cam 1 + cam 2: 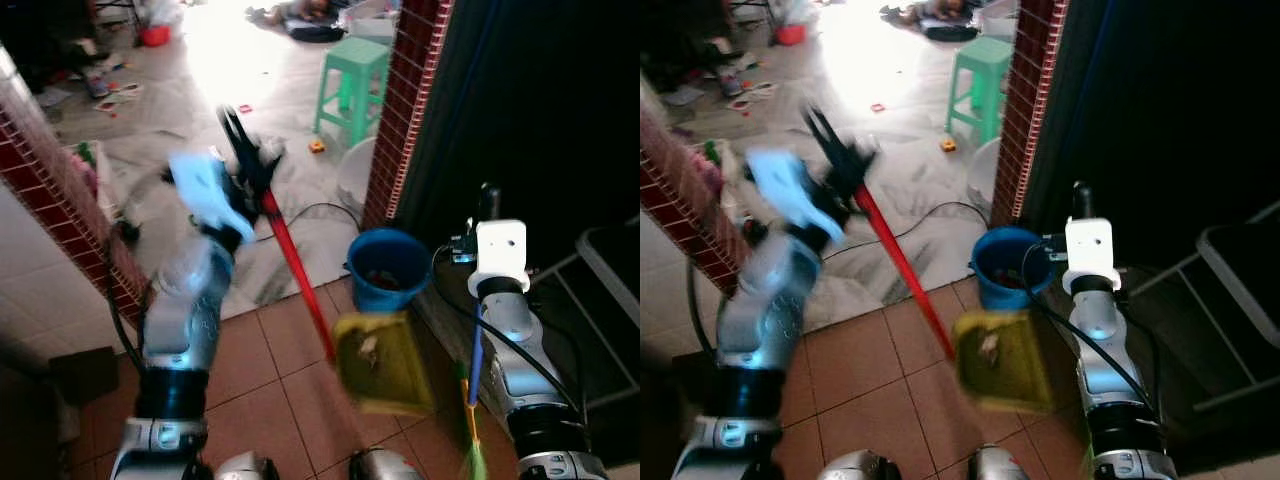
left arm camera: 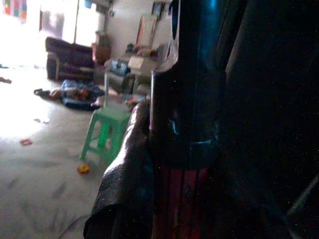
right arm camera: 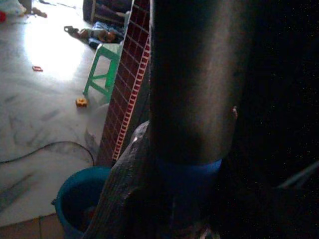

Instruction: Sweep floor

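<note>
My left claw (image 1: pixel 243 150) is raised in front of me with its black fingers clamped round the red handle (image 1: pixel 292 260) of the dustpan (image 1: pixel 383 362); the left wrist view shows the shaft pinched tight against one finger (image 2: pixel 124 174), so I read that claw as closed on it; the handle slopes down from the claw to the yellow-green pan, which hangs just above the terracotta tiles (image 1: pixel 270 370), tilted, with a few scraps inside; I judge I am holding it high on the shaft so the pan can swing toward a place to empty.

My right claw (image 1: pixel 487 200) is up beside the dark doorway; it grips a blue pole, the broom (image 1: pixel 474 380), which runs down past my right forearm to a green and yellow end near the floor; the right wrist view shows a finger (image 3: pixel 127 174) pressed against the pole, so this claw is also closed on its tool; keeping the broom upright and close to my side parks it out of the pan's way.

A blue bucket (image 1: pixel 388 268) stands on the tiles between pan and brick pillar (image 1: pixel 398 110), with debris in it; it looks like the dump point. Beyond, a cable (image 1: pixel 320 210) trails over the pale floor, a green stool (image 1: pixel 352 80) stands further off, and small litter dots the bright area; sweeping remains to be done there.
</note>
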Robot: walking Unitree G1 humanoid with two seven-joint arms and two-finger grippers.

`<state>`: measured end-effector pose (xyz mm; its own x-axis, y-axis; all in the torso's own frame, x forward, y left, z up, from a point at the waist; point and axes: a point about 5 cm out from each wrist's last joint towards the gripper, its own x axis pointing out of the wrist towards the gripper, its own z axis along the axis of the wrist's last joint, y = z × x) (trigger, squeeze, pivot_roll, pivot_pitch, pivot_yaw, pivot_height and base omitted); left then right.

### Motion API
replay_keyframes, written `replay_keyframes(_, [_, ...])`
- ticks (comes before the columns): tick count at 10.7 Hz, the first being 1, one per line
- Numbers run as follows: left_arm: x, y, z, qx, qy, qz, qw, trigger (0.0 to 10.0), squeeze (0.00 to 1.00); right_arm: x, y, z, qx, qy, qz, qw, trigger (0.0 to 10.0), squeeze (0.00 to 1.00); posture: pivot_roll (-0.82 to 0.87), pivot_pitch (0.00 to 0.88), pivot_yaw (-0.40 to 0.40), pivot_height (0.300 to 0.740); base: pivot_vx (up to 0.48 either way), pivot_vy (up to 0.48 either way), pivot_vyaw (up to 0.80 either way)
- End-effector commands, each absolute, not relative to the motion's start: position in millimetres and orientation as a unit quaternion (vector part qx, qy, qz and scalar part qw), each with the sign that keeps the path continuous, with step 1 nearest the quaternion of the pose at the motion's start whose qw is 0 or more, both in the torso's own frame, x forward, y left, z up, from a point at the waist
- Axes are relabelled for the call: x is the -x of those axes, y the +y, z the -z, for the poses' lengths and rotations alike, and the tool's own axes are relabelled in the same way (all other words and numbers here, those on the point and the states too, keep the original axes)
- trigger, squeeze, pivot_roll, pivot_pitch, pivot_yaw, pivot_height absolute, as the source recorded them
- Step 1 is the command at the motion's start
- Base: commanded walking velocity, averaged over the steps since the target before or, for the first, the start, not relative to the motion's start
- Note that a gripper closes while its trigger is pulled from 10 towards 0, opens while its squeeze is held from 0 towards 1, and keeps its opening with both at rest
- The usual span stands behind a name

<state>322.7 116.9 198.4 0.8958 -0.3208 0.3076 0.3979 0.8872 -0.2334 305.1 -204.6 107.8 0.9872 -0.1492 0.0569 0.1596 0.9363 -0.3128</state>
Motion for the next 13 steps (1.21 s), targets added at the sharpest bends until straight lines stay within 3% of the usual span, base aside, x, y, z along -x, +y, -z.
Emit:
replay_keyframes(1, [-322.4,117.2,-229.2,0.171,-0.186,0.189,0.949,10.0,0.00,-307.7,-202.9,-113.2,0.174,-0.025,0.076,0.982,10.0,0.00,-0.04,0.000,0.006,0.740,0.000,0.000,-0.43])
replay_keyframes(6, [-336.7,143.6,-266.0,0.161,-0.239,0.136,0.948,10.0,0.00,-305.9,-205.6,-99.9,0.189,0.002,0.073,0.979,10.0,0.00,-0.04,0.000,-0.002,0.740,0.058,0.000,0.00])
replay_keyframes(10, [-343.1,138.4,-267.2,0.152,-0.244,0.141,0.947,10.0,0.00,-306.9,-205.3,-101.0,0.189,-0.002,0.074,0.979,10.0,0.00,-0.05,0.000,0.007,0.740,0.480,0.000,0.00])
replay_keyframes(13, [-343.7,138.2,-268.0,0.154,-0.249,0.143,0.945,10.0,0.00,-307.1,-204.0,-99.9,0.186,-0.003,0.072,0.980,10.0,0.00,-0.04,0.000,0.007,0.740,0.480,0.000,-0.41])
